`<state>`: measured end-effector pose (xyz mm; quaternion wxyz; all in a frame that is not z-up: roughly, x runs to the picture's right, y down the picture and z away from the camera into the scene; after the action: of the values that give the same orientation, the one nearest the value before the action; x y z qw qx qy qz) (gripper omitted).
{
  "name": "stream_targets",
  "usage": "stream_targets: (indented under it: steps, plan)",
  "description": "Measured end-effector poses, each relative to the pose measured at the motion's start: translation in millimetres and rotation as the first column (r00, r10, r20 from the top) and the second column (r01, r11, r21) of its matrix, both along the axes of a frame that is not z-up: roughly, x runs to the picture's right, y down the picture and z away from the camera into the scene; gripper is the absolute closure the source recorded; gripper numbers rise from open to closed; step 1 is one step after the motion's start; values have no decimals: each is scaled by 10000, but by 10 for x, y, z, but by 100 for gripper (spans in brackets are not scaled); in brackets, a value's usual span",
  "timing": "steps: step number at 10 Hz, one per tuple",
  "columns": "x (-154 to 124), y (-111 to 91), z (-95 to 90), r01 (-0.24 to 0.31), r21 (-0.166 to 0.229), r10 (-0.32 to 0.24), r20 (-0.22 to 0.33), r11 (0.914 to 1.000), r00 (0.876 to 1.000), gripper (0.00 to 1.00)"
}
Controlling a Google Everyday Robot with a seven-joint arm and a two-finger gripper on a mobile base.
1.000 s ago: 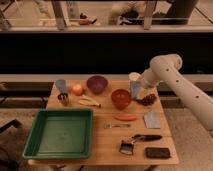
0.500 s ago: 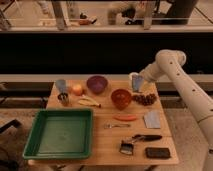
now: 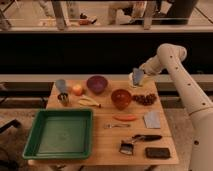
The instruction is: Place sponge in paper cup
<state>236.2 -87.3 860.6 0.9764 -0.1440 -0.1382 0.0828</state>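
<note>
Raised a little since the previous frame, your gripper (image 3: pixel 138 78) hung above the back right corner of the table (image 3: pixel 105 145), jaws clenched on the blue-grey sponge (image 3: pixel 137 74), close to the paper cup (image 3: pixel 61 85) at back right.

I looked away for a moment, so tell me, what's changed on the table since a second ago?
The gripper, over the far right rear edge of the table, rose slightly and shifted back as the arm lifted. The blue-grey piece at its tip, likely the sponge, went with it. The paper cup, the green tray and everything else stayed put.
</note>
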Motion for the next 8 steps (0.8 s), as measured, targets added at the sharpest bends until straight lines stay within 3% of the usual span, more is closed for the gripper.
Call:
stream_targets:
  steps: [3, 8]
  plan:
    - [-71, -3, 121, 393, 345, -394, 1, 9986, 9992, 100]
    - [-96, -160, 244, 1106, 963, -1081, -300, 9892, 9937, 100]
